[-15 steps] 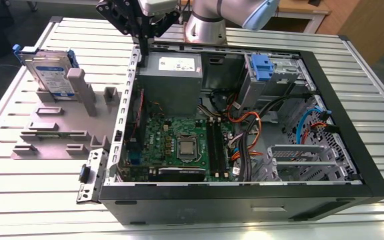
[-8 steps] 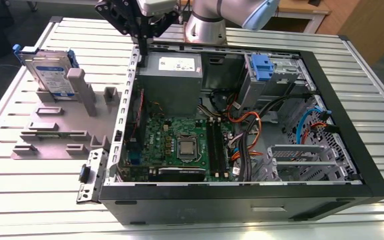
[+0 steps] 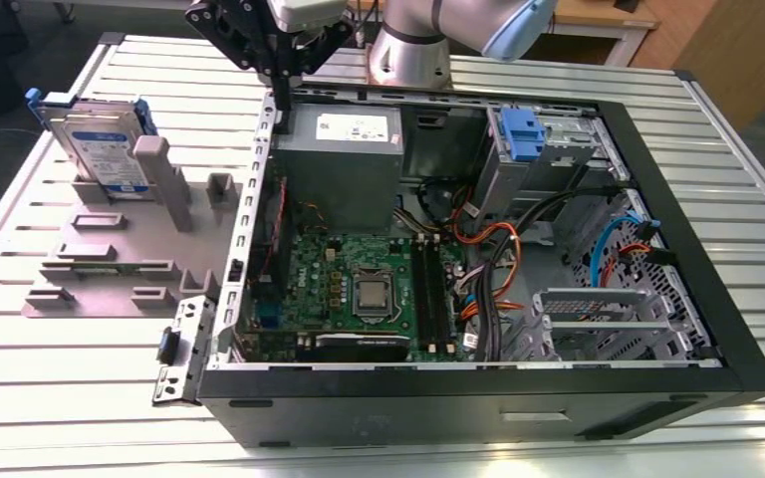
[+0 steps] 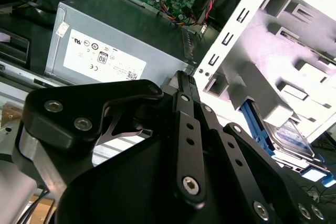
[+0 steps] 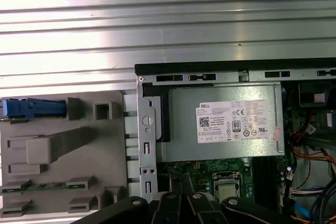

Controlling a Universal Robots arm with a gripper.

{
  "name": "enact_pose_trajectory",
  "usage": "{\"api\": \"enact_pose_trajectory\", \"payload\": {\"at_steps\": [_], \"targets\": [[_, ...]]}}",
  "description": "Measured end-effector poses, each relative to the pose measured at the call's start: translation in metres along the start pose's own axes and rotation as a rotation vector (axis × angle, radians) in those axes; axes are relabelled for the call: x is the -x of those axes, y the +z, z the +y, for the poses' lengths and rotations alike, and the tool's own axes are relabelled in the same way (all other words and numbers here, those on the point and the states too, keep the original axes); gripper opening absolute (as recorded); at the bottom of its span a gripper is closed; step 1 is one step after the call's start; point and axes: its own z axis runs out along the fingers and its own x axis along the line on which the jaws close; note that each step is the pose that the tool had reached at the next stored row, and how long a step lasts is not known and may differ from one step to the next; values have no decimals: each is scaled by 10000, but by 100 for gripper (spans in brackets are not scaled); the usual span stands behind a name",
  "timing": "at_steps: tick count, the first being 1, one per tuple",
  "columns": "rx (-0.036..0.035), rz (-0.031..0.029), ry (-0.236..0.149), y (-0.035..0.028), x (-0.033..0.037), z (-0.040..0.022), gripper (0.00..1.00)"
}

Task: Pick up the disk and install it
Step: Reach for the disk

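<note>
Hovering above the case (image 3: pixel 422 403) wall beside the power supply (image 3: pixel 343 149), my gripper (image 3: pixel 283 72) pinched closed, empty | disk (image 3: pixel 97 139) upright in grey fixture (image 3: pixel 117 269) outside the case | risk, I judge: closed fingers arriving could topple it.

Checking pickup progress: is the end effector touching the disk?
Apart. In the exterior view the end effector hangs over the computer case edge, while the disk stands in the grey fixture aside.

Silver arm (image 3: pixel 412 48) overhead, black pincer (image 3: pixel 283 84) downward, fingertips (image 4: pixel 185 92) together, empty.
</note>
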Motion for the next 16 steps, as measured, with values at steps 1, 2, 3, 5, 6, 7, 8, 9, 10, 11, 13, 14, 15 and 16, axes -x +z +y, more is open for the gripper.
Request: {"api": "enact_pose_trajectory", "payload": {"at_steps": [1,2,3,5,6,7,8,9,10,11,13,14,15,16], "targets": [[0,0,0,0,0,0,11],[1,0,0,0,0,0,11],[1,-1,1,1,-1,0,11],[0,0,0,0,-2,0,11],[1,-1,2,1,-9,-1,11],[1,0,2,0,-18,-2,11],[1,-1,1,1,-29,-2,11],[0,0,2,0,-44,-3,11],[0,0,1,0,-62,-4,11],[1,-1,2,1,-81,-4,11],[2,-1,1,1,-114,2,11],[0,0,1,1,-126,7,11],[1,0,1,1,-136,13,11],[0,0,0,2,-144,20,11]]}}
